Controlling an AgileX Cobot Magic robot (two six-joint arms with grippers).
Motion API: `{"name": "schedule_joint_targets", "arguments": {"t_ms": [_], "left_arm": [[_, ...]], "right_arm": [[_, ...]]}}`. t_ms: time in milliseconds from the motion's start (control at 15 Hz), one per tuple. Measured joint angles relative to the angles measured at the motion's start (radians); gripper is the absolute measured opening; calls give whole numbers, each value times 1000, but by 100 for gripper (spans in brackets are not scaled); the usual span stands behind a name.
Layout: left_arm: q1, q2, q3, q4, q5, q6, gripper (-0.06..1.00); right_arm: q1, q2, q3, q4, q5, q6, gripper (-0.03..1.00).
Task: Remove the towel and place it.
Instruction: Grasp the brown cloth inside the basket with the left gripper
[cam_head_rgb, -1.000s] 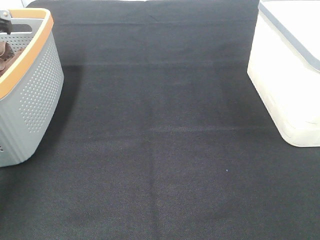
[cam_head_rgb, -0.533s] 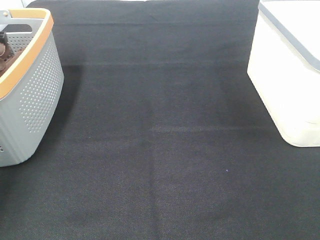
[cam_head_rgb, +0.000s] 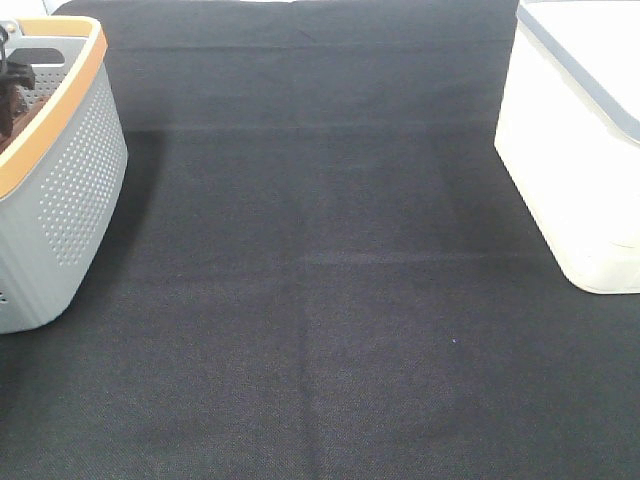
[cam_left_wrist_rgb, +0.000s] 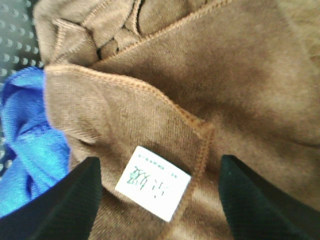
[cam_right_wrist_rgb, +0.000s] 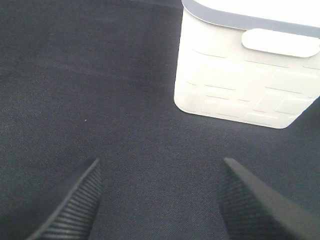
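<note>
Towel (cam_left_wrist_rgb: 240, 75): reddish-brown terry, lying crumpled in the grey perforated basket (cam_head_rgb: 70, 190), directly ahead of the left gripper (cam_left_wrist_rgb: 160, 160). Stitched hem runs diagonally across the folds beyond the fingertips. White tag (cam_left_wrist_rgb: 152, 182) with printed characters sits at a hemmed corner, between the two left fingers (cam_left_wrist_rgb: 75, 200) and closer to the one on the blue side.

Blue cloth (cam_left_wrist_rgb: 30, 145): bunched just beside the towel, outboard of that same finger, partly tucked under the brown edge. Dotted basket wall shows past it.

Left gripper state: fingers spread wide and straddling the tagged corner. No fabric is pinched between them. Cannot tell whether the tips touch the pile or hover just over it. From the high camera only a dark part of this arm shows, inside the basket's orange rim (cam_head_rgb: 60, 110).

Right gripper (cam_right_wrist_rgb: 161, 161): fingers spread wide, nothing between them but the black table cloth (cam_right_wrist_rgb: 75, 75). White storage bin (cam_right_wrist_rgb: 240, 80), with a grey rim and a moulded handle recess, stands ahead of the fingertips and off to one side, well apart from them. This gripper does not show in the high view.

Layout from the high view: basket at the left edge, white bin at the right edge, black cloth between them.
</note>
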Motion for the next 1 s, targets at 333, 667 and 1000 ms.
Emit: {"name": "schedule_joint_targets", "arguments": {"t_ms": [333, 667, 1000], "left_arm": [[0, 11, 0, 6, 1, 0, 56], [0, 11, 0, 33, 2, 0, 39], [0, 11, 0, 52, 13, 22, 15]], "right_arm": [[0, 0, 0, 0, 0, 0, 63], [0, 0, 0, 0, 0, 0, 63], [0, 0, 0, 0, 0, 0, 63]]}}
